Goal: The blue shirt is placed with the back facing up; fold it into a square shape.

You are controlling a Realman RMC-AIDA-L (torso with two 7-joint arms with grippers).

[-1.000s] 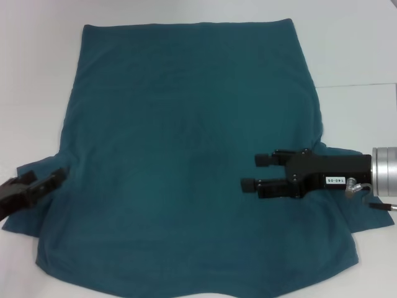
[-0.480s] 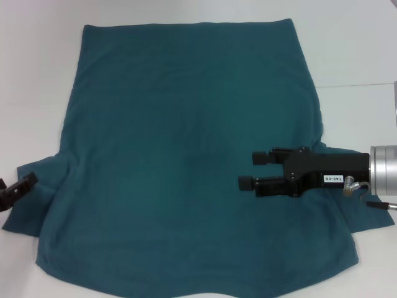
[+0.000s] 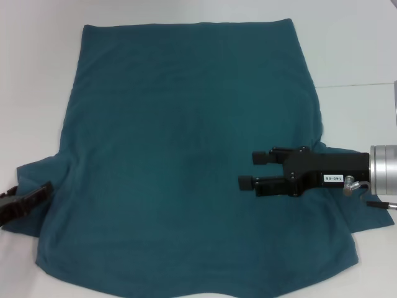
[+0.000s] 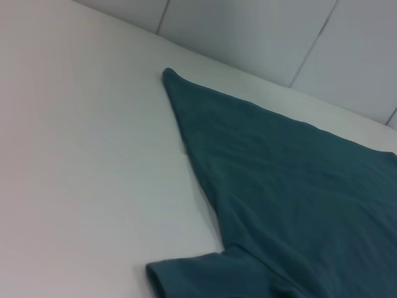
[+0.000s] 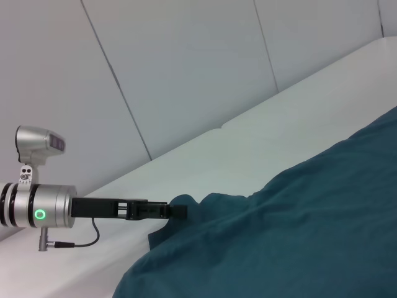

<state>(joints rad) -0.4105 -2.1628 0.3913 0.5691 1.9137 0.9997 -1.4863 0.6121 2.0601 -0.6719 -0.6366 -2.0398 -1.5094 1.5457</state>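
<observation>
Fabric of the blue shirt (image 3: 186, 155) is lying flat and back-up on the white table (image 3: 353, 49), its long axis running from twelve o'clock, where the straight hem sits, down to six o'clock, where the shoulders and collar edge are spreading wide. No fold is showing yet, so the task is looking barely begun.

The left gripper (image 3: 38, 192) is sitting at about eight o'clock in the head view, right at the left sleeve (image 3: 31, 186), with its tips over the sleeve cloth. From the side, the right wrist view is showing that gripper (image 5: 177, 211) touching the raised sleeve edge, but its fingers are apart, not pinched on the fabric. The shirt body is lying toward three o'clock from it, so any fold from that side would be carrying the sleeve inward in that direction.

The right gripper (image 3: 251, 171) is hovering over the shirt at about four o'clock, pointing toward nine, with its two fingers standing apart and nothing between them. The right sleeve (image 3: 366, 217) is lying behind it, toward three o'clock, under the wrist.

Judging by position, the left arm is the nearer one to a sleeve grasp.
</observation>
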